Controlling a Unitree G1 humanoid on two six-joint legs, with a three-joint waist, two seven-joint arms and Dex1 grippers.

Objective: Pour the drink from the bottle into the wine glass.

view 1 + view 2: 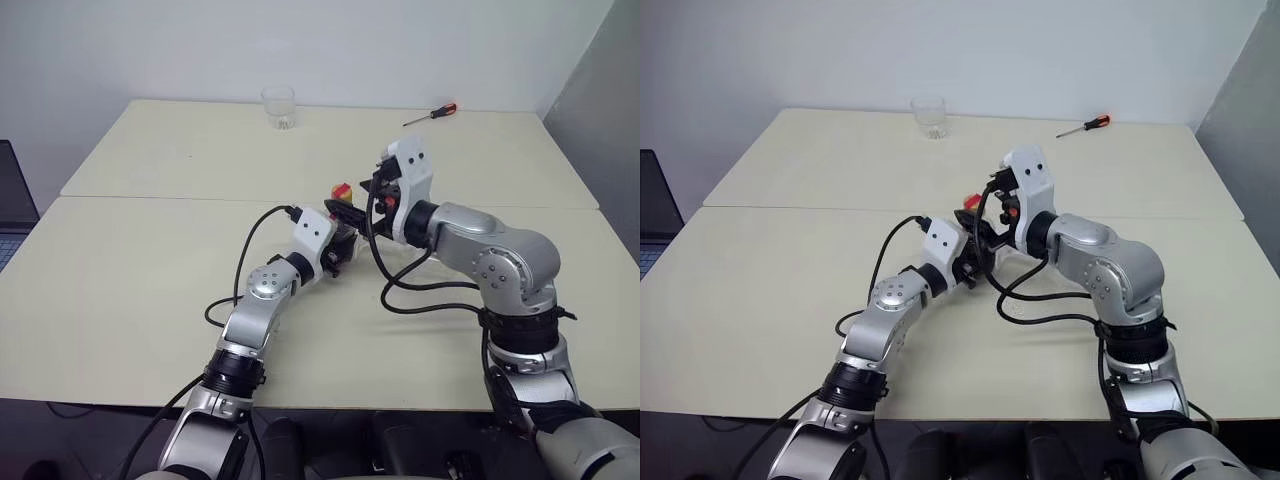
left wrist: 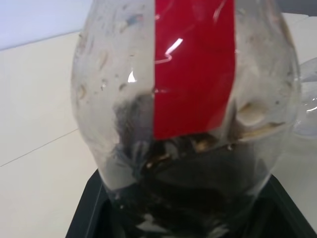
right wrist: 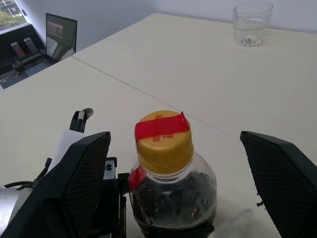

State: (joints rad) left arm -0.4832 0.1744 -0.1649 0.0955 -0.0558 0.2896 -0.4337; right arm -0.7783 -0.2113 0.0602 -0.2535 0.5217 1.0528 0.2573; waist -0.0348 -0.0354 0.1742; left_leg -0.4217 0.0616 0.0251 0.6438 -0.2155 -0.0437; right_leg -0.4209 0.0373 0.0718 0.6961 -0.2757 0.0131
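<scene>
My left gripper (image 1: 345,238) is shut on the bottle (image 3: 171,191), holding it upright by its lower body above the middle of the table. The bottle is clear plastic with a red label strip (image 2: 194,64), and dark drink (image 2: 198,188) fills its lower part. Its yellow cap (image 3: 164,144) has red tape across it and is on. My right gripper (image 3: 173,139) is open, with one black finger on each side of the cap and neither touching it. The wine glass is hidden behind my arms in the eye views. A bit of clear curved glass (image 2: 308,94) beside the bottle may be it.
A short clear tumbler (image 1: 278,107) stands at the table's far edge. A red-handled screwdriver (image 1: 432,114) lies at the back right. A seam (image 1: 150,198) runs across the table between its two halves. A laptop (image 3: 60,37) sits off the table's left side.
</scene>
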